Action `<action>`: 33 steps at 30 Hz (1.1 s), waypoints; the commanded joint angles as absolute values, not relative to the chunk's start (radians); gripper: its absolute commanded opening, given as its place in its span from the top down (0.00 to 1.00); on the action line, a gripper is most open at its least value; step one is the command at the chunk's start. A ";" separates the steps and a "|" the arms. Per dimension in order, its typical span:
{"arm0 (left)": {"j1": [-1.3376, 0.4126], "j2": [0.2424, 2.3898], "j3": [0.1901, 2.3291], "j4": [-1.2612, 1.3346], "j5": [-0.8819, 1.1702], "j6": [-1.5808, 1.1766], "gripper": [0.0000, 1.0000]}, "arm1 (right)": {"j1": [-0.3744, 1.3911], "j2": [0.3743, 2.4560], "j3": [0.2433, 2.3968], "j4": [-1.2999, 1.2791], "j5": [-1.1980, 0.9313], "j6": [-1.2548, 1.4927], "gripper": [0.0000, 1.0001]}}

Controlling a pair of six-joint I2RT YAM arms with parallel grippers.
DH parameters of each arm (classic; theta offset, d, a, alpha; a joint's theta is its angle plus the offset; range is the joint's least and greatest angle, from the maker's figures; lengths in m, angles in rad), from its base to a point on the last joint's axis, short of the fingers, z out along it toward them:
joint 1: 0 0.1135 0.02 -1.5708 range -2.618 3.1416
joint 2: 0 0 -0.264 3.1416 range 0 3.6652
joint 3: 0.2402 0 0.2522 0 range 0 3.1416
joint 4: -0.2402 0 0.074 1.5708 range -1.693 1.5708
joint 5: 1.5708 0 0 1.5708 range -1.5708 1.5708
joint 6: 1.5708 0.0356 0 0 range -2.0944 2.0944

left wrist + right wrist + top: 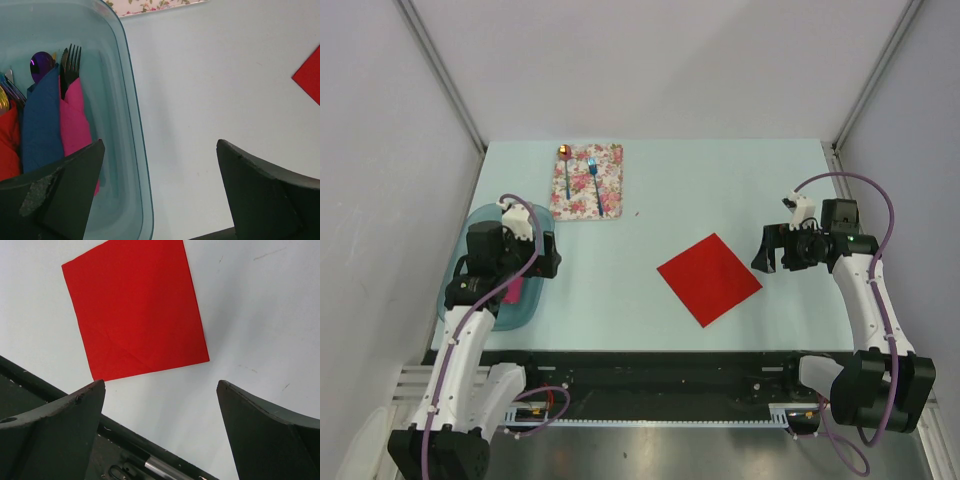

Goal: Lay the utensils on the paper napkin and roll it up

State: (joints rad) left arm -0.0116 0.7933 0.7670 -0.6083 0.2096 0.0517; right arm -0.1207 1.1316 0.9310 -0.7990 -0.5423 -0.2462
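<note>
The fork (596,188) and spoon (566,172) lay side by side on a floral mat (611,165) at the far side of the table (720,190). They were well apart from the red napkin (710,278), which lay flat and bare nearer the front. The right gripper (160,435) hovered beside the napkin, jaws wide and empty. The left gripper (160,200), likewise spread and holding nothing, hung over the rim of a blue bin (131,100) containing what looked like wrapped rolls (75,125).

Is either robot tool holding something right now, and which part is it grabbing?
Nothing is held. The left tool and right tool both stand open and empty.
</note>
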 commanded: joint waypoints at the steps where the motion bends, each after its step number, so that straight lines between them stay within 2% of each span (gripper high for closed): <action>1: -0.005 0.787 0.808 -0.589 0.210 0.047 0.00 | -0.115 1.127 0.942 -0.790 -0.540 -0.245 0.00; 7: -0.005 0.795 0.828 -0.569 0.207 0.068 0.00 | -0.115 1.131 0.942 -0.790 -0.538 -0.245 0.00; 13: -0.006 0.902 0.926 -0.529 0.178 0.038 0.00 | -0.114 1.131 0.943 -0.788 -0.538 -0.245 0.00; 17: -0.034 1.038 1.038 -0.474 0.146 0.029 0.00 | -0.114 1.135 0.943 -0.790 -0.538 -0.244 0.00; 25: -0.133 1.499 1.374 -0.399 0.054 -0.060 0.00 | -0.115 1.149 0.945 -0.790 -0.532 -0.241 0.00; 27: -0.167 1.564 1.437 -0.362 0.020 -0.080 0.04 | -0.117 1.144 0.946 -0.790 -0.532 -0.239 0.00; 30: -0.196 1.684 1.495 -0.308 -0.029 -0.126 0.18 | -0.121 1.146 0.946 -0.788 -0.532 -0.241 0.00; 31: -0.208 1.740 1.512 -0.302 -0.058 -0.146 0.26 | -0.120 1.146 0.946 -0.792 -0.532 -0.241 0.00; 33: -0.225 1.805 1.578 -0.316 -0.095 -0.153 0.31 | -0.120 1.146 0.946 -0.790 -0.532 -0.241 0.00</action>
State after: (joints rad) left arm -0.1925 1.7103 1.4647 -0.3641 0.0055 -0.0826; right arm -0.1192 1.1515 0.9310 -0.7986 -0.5346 -0.2443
